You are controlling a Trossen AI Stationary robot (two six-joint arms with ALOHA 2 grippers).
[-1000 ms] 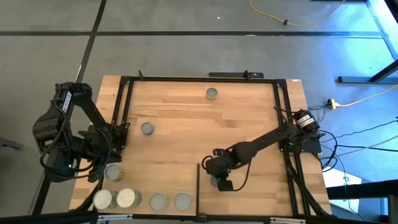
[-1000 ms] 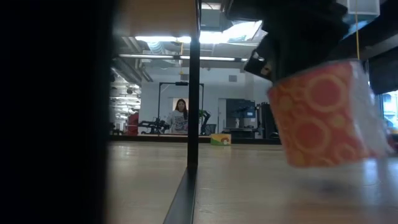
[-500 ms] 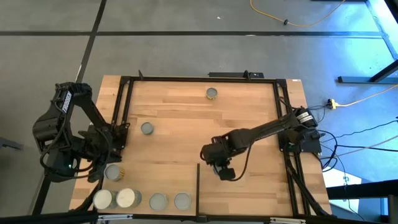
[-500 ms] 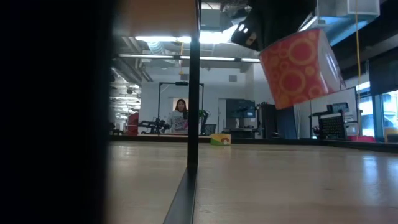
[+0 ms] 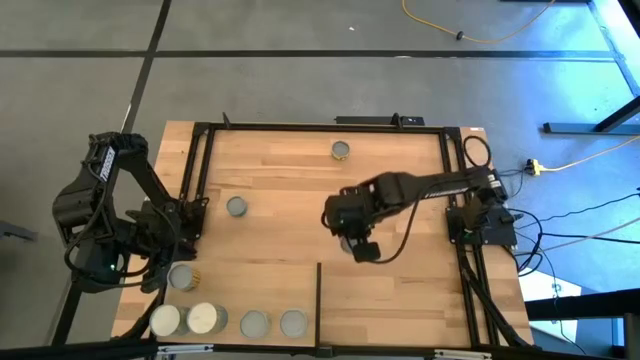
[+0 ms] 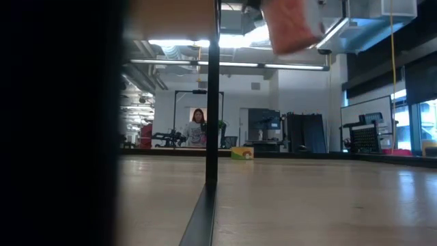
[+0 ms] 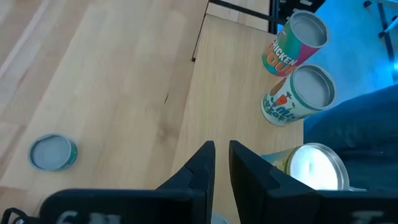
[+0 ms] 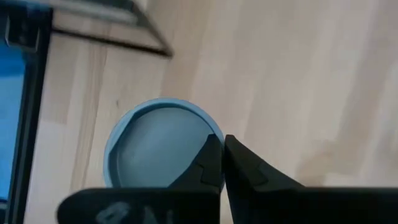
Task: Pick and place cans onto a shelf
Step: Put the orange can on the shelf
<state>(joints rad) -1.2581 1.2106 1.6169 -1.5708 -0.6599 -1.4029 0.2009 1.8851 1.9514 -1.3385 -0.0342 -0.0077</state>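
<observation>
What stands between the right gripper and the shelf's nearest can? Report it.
A thin black upright edge; otherwise bare tabletop, seen in the high view.

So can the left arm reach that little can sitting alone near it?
Probably yes. The little can stands alone on bare tabletop close to the left gripper, with nothing between them. The right gripper is away at mid-table, holding another can.

The surface (image 5: 300, 200) is pale planked wood framed in black. The held can (image 6: 290, 24) shows an orange-red side and a pale blue-grey top. On the paler shelf (image 7: 236, 93), one can (image 7: 295, 43) is green and pink, another (image 7: 298, 96) white with teal lettering. The fingers (image 8: 217, 165) are black.
</observation>
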